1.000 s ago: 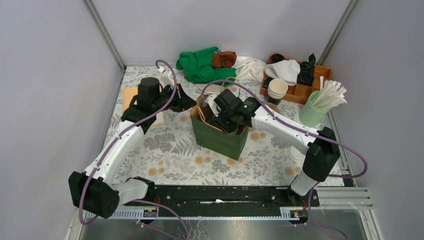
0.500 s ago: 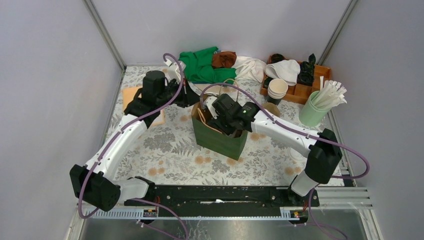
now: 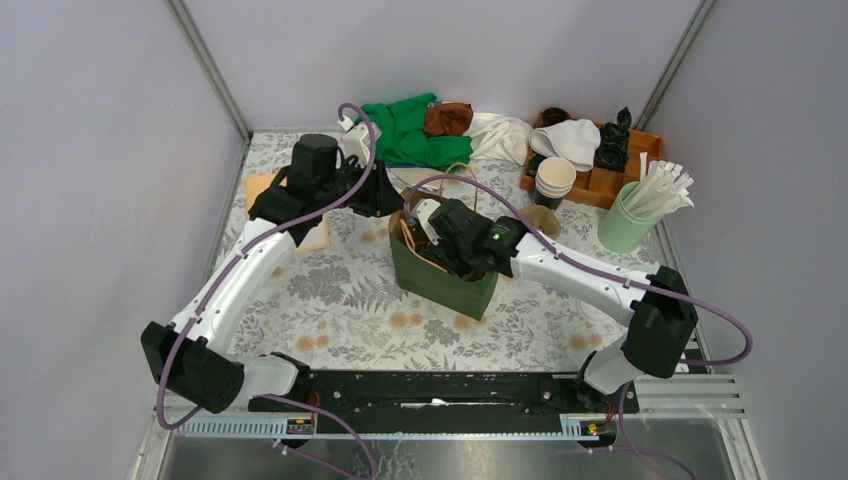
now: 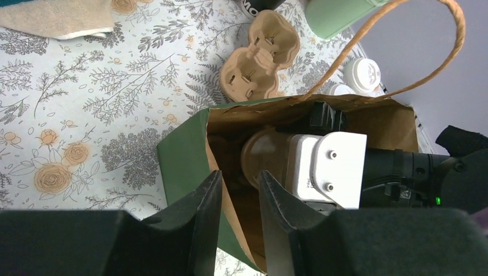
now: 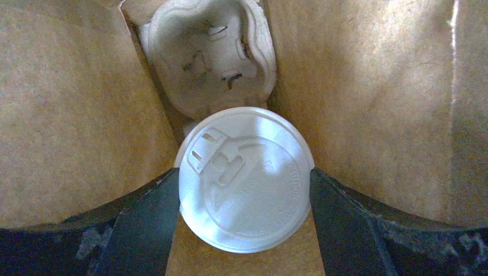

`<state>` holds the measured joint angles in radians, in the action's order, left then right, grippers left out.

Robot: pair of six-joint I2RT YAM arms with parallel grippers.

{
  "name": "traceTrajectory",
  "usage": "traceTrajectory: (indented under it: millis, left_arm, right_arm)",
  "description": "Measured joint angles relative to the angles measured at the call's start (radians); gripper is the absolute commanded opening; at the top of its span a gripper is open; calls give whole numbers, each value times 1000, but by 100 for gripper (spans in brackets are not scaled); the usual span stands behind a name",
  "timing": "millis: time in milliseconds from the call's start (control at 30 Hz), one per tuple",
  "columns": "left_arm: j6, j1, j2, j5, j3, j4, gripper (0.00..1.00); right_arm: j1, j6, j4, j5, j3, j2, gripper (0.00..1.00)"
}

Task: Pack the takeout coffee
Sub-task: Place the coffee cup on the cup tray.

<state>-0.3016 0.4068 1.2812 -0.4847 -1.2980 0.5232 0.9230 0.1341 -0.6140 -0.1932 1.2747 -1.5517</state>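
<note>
The takeout coffee (image 5: pixel 246 178), a white cup seen from above by its round lid, hangs inside the green paper bag (image 3: pixel 440 285). My right gripper (image 5: pixel 244 175) is shut on it, one finger pressed to each side of the lid. From above, the right gripper (image 3: pixel 452 240) reaches down through the bag's mouth. A brown pulp carrier (image 5: pixel 210 54) lies on the bag's floor just beyond the cup. My left gripper (image 4: pixel 239 175) stands open at the bag's left rim (image 4: pixel 214 144), the paper wall passing loosely between its fingers.
A second pulp carrier (image 4: pixel 256 57) and loose white lids (image 4: pixel 362 73) sit on the floral cloth past the bag. Stacked lidless cups (image 3: pixel 555 180), a wooden tray (image 3: pixel 600 165), a green straw holder (image 3: pixel 625 225) and a green cloth (image 3: pixel 405 130) line the back.
My left gripper has moved right along the bag's rim and its jaws have parted from the paper. The right gripper stays shut on the cup and has shifted slightly inside the bag.
</note>
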Motion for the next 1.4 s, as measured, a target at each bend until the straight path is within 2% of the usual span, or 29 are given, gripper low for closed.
traceTrajectory:
  millis: [367,533,733,767,833,900,933,1033,1267,1400]
  left_arm:
    - [48,61,169,19,-105,181,31]
    - [59,77,179,86,-166,235,40]
    - [40,77,154,90,-189,231,46]
    - [37,77,148,91,-190,232,48]
    - [31,77,135,101,-195,238,72]
    - [41,77,127,132,-201,253,92]
    - [43,75,125,145,-204,262,93]
    - [32,65,124,164,-208,280,85]
    - [26,73,124,162,-208,291,53]
    - [30,73,135,153,-208,291,51]
  right_arm:
    - [0,20,8,-20,-11,6,36]
    - [0,19,12,-18,-16,12,36]
    - [0,19,23,-16,-26,19,36]
    - [-1,19,24,-16,-27,19,36]
    - [-2,20,26,-14,-29,21,36]
    - [-3,19,26,-13,-30,23,36]
    - [-5,19,27,-11,-35,27,36]
    - [-11,19,30,-6,-37,29,36]
    - [-13,19,34,-4,-39,29,36]
    - [-13,19,35,-4,-40,29,36]
